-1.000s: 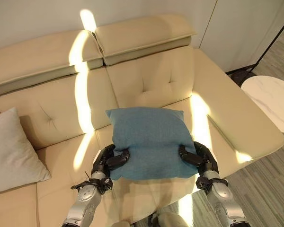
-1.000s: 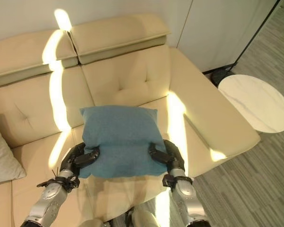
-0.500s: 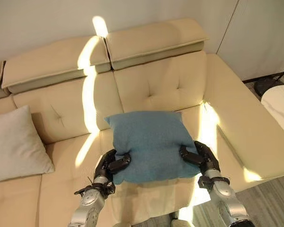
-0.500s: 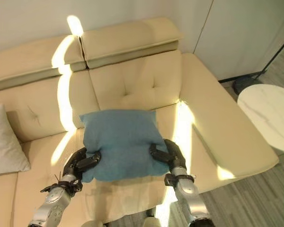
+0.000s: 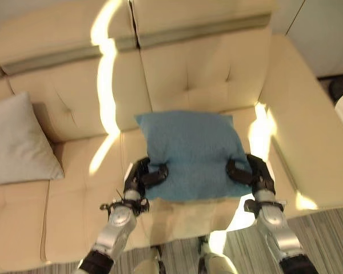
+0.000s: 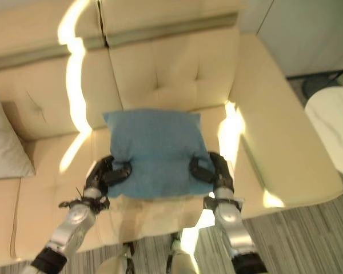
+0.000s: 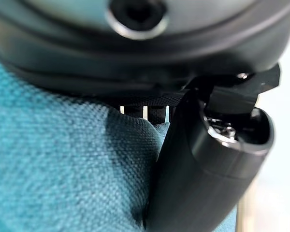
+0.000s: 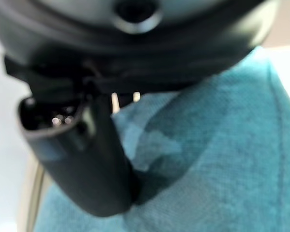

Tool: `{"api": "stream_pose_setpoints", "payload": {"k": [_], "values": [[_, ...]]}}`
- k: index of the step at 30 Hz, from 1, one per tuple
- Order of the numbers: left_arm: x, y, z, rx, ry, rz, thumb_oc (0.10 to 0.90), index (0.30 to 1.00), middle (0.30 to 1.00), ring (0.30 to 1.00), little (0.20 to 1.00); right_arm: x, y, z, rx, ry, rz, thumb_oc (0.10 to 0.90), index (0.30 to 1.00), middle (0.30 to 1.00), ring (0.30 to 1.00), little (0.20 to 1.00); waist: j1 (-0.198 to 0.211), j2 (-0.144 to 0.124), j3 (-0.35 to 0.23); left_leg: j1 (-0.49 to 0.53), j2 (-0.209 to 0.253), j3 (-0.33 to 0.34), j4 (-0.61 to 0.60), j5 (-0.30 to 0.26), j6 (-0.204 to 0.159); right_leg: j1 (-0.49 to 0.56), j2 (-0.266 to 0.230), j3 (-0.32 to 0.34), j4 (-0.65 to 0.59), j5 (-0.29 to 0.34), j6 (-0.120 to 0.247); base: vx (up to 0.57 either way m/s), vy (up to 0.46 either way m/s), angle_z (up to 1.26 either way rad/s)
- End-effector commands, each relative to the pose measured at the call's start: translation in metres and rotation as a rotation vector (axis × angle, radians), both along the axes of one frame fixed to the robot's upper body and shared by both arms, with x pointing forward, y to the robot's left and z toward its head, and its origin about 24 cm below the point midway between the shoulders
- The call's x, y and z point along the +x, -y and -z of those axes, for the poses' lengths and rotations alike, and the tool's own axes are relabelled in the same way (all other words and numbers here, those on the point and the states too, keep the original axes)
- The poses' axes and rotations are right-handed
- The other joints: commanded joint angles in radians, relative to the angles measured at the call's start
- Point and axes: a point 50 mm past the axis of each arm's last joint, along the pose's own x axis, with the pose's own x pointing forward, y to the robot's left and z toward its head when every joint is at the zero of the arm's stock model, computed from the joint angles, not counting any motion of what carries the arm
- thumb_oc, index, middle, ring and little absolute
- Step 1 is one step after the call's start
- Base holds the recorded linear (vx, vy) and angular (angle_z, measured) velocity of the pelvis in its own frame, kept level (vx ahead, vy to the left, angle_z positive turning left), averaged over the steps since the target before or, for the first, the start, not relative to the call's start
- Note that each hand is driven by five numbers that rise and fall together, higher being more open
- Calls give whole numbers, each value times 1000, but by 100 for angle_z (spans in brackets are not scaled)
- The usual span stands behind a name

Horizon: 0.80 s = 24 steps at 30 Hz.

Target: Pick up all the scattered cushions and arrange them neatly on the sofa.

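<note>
**Blue cushion held over the sofa seat by both robot hands**

Nearest, the left robot hand (image 5: 142, 176) and the right robot hand (image 5: 252, 173) each gripped a near corner of the blue cushion (image 5: 191, 153), thumbs on top, fingers curled underneath. The wrist views showed what the head views could not: each thumb (image 7: 203, 164) pressed into the teal weave up close. The cushion lay between the two hands, above the front of the cream sofa (image 5: 206, 85), its far edge toward the tufted backrest. At far left a grey cushion (image 5: 17, 142) leaned against the backrest. The right eye view also showed a round white side table (image 6: 334, 134) at the far right.
</note>
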Motion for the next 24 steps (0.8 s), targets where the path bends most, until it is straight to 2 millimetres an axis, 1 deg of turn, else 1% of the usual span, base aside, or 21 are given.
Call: {"api": "stream_pose_setpoints", "payload": {"k": [1, 4, 5, 6, 7, 8, 9, 10, 11, 12, 13, 15, 16, 17, 18, 19, 20, 21, 22, 23, 24], "values": [[20, 28, -121, -50, 620, 79, 400, 300, 300, 300, 300, 14, -52, -107, 17, 586, -175, 400, 300, 300, 300, 300, 7, -68, -74, 20, -7, -11, 1, -129, -22, 2, -25, 60, 4, -163, 98, -153, 39, 5], [29, 34, -162, -9, 776, 62, 400, 300, 300, 300, 300, 24, -63, -147, -47, 738, -165, 400, 300, 300, 300, 300, 19, -72, -88, -68, -21, -20, 1, -110, -30, -86, -30, 59, 4, -143, 104, -118, 30, -1], [29, 34, -162, -9, 777, 62, 400, 300, 300, 300, 300, 24, -63, -147, -47, 738, -165, 400, 300, 300, 300, 300, 19, -72, -88, -69, -21, -20, 1, -110, -30, -87, -30, 59, 4, -143, 104, -65, 27, -2], [32, 36, -187, 28, 878, 47, 400, 300, 300, 300, 300, 26, -67, -171, -97, 832, -151, 400, 300, 300, 300, 300, 22, -75, -101, -105, -28, -23, 1, -99, -35, -123, -33, 58, 4, -138, 105, -11, 31, 4], [27, 41, -213, 43, 1000, 33, 400, 300, 300, 300, 300, 22, -70, -198, -131, 951, -127, 400, 300, 300, 300, 300, 25, -76, -110, -130, -30, -29, 1, -91, -42, -149, -37, 54, 4, -135, 105, -11, 31, 7], [27, 41, -214, 43, 1001, 32, 400, 300, 300, 300, 300, 22, -70, -198, -131, 953, -126, 400, 300, 300, 300, 300, 25, -76, -110, -132, -30, -29, 1, -90, -42, -150, -37, 53, 4, -135, 105, 24, 18, 6], [24, 41, -221, 48, 1044, 18, 400, 300, 300, 300, 300, 19, -71, -206, -146, 999, -116, 400, 300, 300, 300, 300, 26, -76, -114, -137, -33, -32, 1, -89, -43, -156, -38, 52, 4, -136, 105, 0, 0, 0], [24, 41, -221, 48, 1044, 18, 400, 300, 300, 300, 300, 19, -71, -206, -146, 999, -116, 400, 300, 300, 300, 300, 26, -76, -114, -137, -33, -33, 1, -89, -43, -156, -38, 52, 4, -136, 105, 67, 26, 4], [8, 42, -244, 46, 1200, -37, 400, 300, 300, 300, 300, 0, -75, -231, -182, 1179, -71, 400, 300, 300, 300, 300, 28, -79, -124, -147, -38, -38, 1, -88, -47, -168, -42, 53, 4, -134, 106, 40, 22, 6], [8, 42, -244, 47, 1202, -38, 400, 300, 300, 300, 300, 0, -75, -231, -183, 1180, -70, 400, 300, 300, 300, 300, 28, -80, -124, -152, -39, -38, 1, -81, -46, -173, -43, 53, 4, -128, 106, 58, 22, 6], [4, 41, -250, 54, 1245, -73, 400, 300, 300, 300, 300, -5, -76, -238, -205, 1236, -47, 400, 300, 300, 300, 300, 29, -82, -128, -157, -39, -39, 1, -80, -47, -177, -44, 52, 4, -127, 106, 0, 0, 0], [-3, 37, -259, 114, 1336, -196, 400, 300, 300, 300, 300, -18, -76, -251, -326, 1373, 66, 400, 300, 300, 300, 300, 34, -85, -134, -174, -40, -43, 1, -79, -50, -196, -49, 50, 4, -125, 108, 66, -5, 4], [-2, 36, -259, 126, 1339, -243, 400, 300, 300, 300, 300, -18, -75, -254, -384, 1399, 122, 400, 300, 300, 300, 300, 34, -87, -134, -187, -40, -42, 1, -76, -52, -207, -51, 49, 4, -122, 109, 57, -4, 5], [3, 38, -258, 130, 1320, -243, 400, 300, 300, 300, 300, -14, -75, -255, -394, 1386, 134, 400, 300, 300, 300, 300, 34, -87, -134, -193, -40, -41, 1, -74, -53, -213, -52, 49, 4, -120, 109, 48, -9, 2], [22, 43, -256, 134, 1229, -236, 400, 300, 300, 300, 300, 5, -79, -259, -437, 1322, 149, 400, 300, 300, 300, 300, 37, -87, -129, -204, -38, -40, 1, -75, -57, -223, -54, 49, 4, -121, 113, 17, -10, 5], [29, 44, -259, 122, 1205, -231, 400, 300, 300, 300, 300, 13, -82, -265, -444, 1302, 150, 400, 300, 300, 300, 300, 38, -87, -122, -213, -37, -40, 1, -72, -58, -229, -54, 49, 4, -119, 113, -4, -14, 8], [41, 47, -260, 118, 1155, -227, 400, 300, 300, 300, 300, 25, -85, -269, -473, 1259, 160, 400, 300, 300, 300, 300, 40, -88, -116, -221, -38, -42, 1, -69, -58, -236, -54, 48, 4, -116, 114, -27, -10, 7], [58, 48, -269, 101, 1089, -217, 400, 300, 300, 300, 300, 42, -93, -277, -511, 1201, 157, 400, 300, 300, 300, 300, 42, -88, -102, -236, -37, -44, 1, -62, -59, -255, -54, 49, 4, -107, 118, -13, -8, 4], [74, 45, -280, 182, 1034, -218, 400, 300, 300, 300, 300, 57, -95, -286, -567, 1133, 163, 400, 300, 300, 300, 300, 44, -89, -93, -254, -37, -48, 1, -55, -59, -273, -52, 49, 4, -97, 123, 0, 0, 0], [82, 42, -290, 235, 1015, -227, 400, 300, 300, 300, 300, 63, -98, -291, -578, 1104, 160, 400, 300, 300, 300, 300, 44, -85, -82, -266, -36, -51, 1, -49, -59, -287, -53, 50, 4, -92, 124, 0, 0, 0], [85, 40, -297, 260, 1010, -236, 400, 300, 300, 300, 300, 65, -100, -296, -588, 1090, 161, 400, 300, 300, 300, 300, 43, -82, -77, -276, -36, -55, 1, -47, -59, -297, -53, 51, 4, -90, 124, 0, 0, 0]]}}
